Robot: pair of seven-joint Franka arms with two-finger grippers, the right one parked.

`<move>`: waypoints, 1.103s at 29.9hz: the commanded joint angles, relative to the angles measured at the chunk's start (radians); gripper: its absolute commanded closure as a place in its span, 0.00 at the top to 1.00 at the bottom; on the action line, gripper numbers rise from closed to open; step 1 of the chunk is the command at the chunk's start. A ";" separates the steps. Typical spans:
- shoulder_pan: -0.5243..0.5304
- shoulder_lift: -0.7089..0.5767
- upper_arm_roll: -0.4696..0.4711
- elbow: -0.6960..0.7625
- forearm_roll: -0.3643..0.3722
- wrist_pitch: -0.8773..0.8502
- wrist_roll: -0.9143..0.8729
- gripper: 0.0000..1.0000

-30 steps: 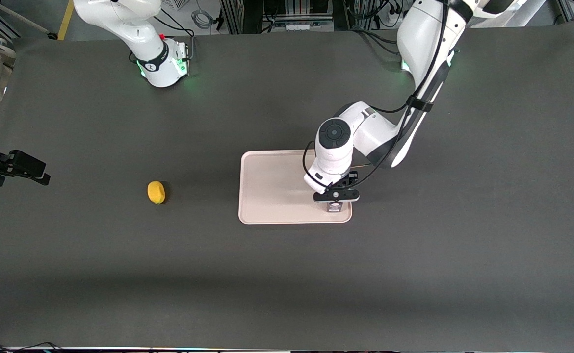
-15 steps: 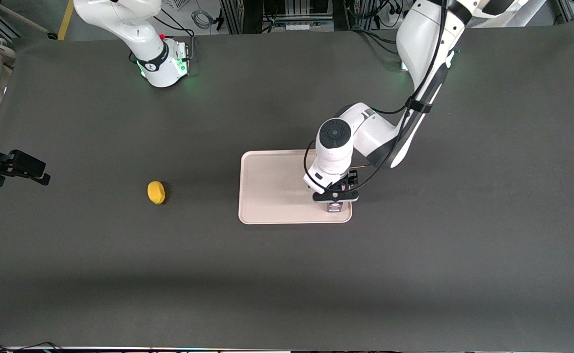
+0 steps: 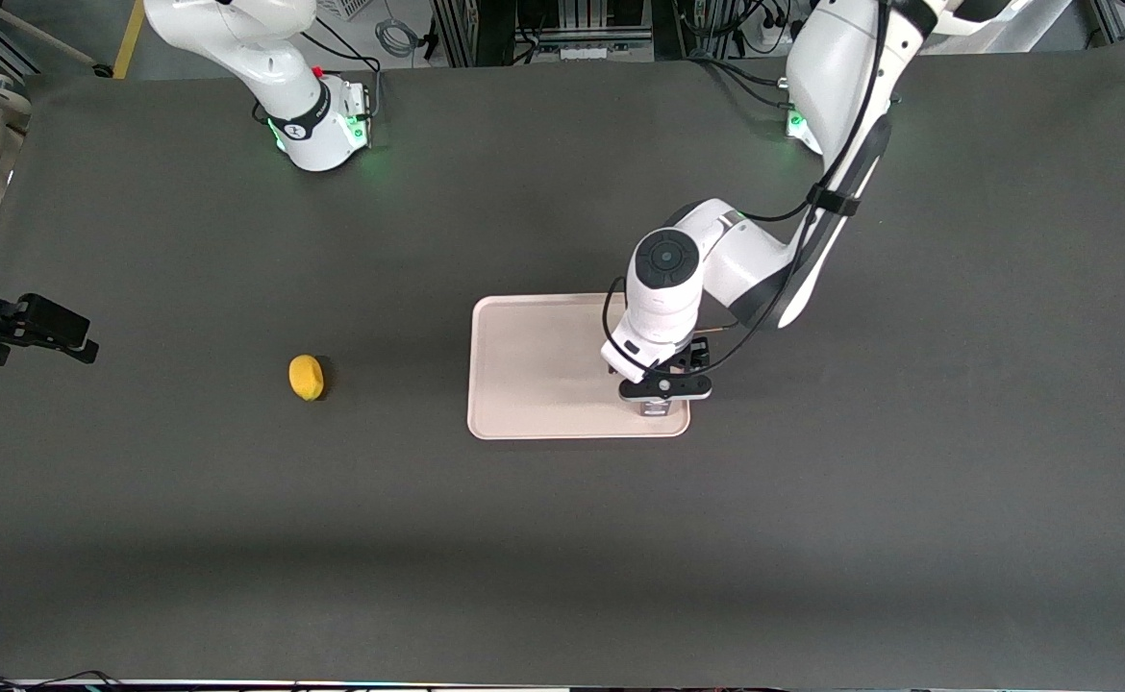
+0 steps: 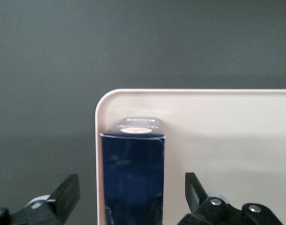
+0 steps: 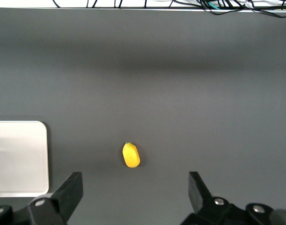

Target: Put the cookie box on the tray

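The dark navy cookie box (image 4: 132, 178) stands upright on the pale pinkish-white tray (image 3: 534, 370), in the tray's corner nearest the front camera on the working arm's side; in the front view only a sliver of the box (image 3: 656, 407) shows under the gripper. My left gripper (image 3: 663, 388) hangs over the box. In the left wrist view the gripper (image 4: 132, 197) is open, its two black fingers standing apart from the box on either side, not touching it. The tray's rim (image 4: 99, 140) runs right beside the box.
A small yellow rounded object (image 3: 306, 376) lies on the dark table mat toward the parked arm's end; it also shows in the right wrist view (image 5: 131, 155). A corner of the tray (image 5: 21, 159) shows there too.
The left arm has shifted slightly toward its own end of the table and risen a little. The box stays standing on the tray's corner.
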 commanded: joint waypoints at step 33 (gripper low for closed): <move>0.349 -0.411 0.097 0.191 -0.202 -0.522 0.613 1.00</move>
